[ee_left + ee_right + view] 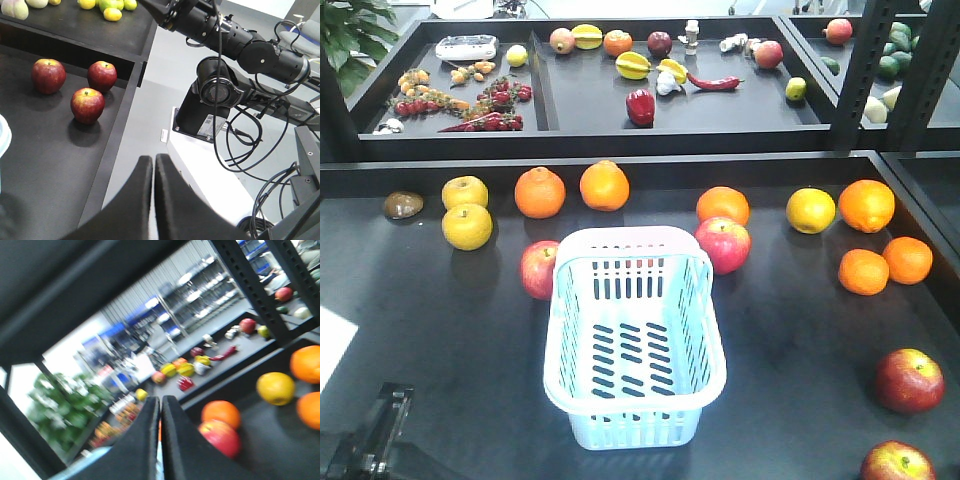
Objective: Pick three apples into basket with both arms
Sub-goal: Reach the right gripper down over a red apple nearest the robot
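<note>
Black tabletop (pixel 790 350) up front, citrus all over: two oranges (pixel 540 192) side by side at back-left, another orange (pixel 723 205) to their right, and a big orange (pixel 867 205) far right w/ a pair of smaller oranges (pixel 863 271) close together just in front of it. Yellow fruit (pixel 810 210) sits right beside the big orange. Two more yellow fruits (pixel 467 226) on the left, one behind the other, nearly touching. Brown round item (pixel 403 205) at the left edge, can't ID it. Rear tray (pixel 590 120): red bell pepper (pixel 640 106) in the centre, star fruit (pixel 633 65) behind it, red chili (pixel 715 83) to the right, white bottle (pixel 692 35) upright at the back. Left compartment has small red fruits on stems (pixel 500 100) plus a white device (pixel 466 47). Green plant (pixel 350 35) in the top-left corner.
</note>
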